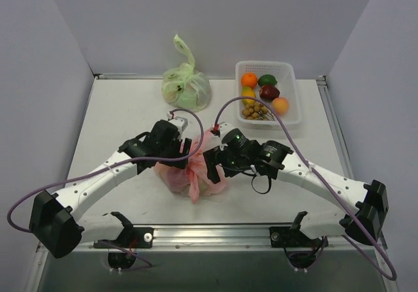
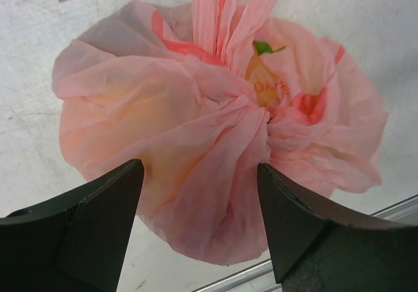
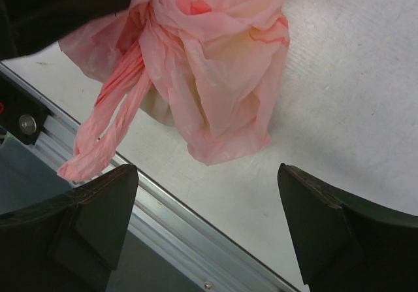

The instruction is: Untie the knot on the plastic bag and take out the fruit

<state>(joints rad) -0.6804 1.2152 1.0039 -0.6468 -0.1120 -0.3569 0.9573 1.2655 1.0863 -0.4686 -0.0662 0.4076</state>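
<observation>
1. Midway along the near edge of the counter (image 1: 117,109): the plastic bag (image 1: 173,174), pink, crinkled and slumped
2. At its gathered top, the knot (image 2: 263,114), not yet undone, with one handle loop (image 3: 104,122) trailing toward the near-edge rail and the other toward the far side
3. Through the thin plastic, faintly, the fruit (image 2: 268,89): an orange patch and a green leaf
4. Left fingers (image 2: 104,207) spread apart, released, straddling the bag's bulge; contact with the plastic impossible to tell
5. Right fingers (image 3: 98,207) likewise spread wide, gripping nothing, hovering above the bag and the near edge
6. Near the middle of the far edge, a green bag (image 1: 186,86), tied upright
7. By the far right corner, a white basket (image 1: 292,99) with loose fruits (image 1: 264,89) inside
</observation>
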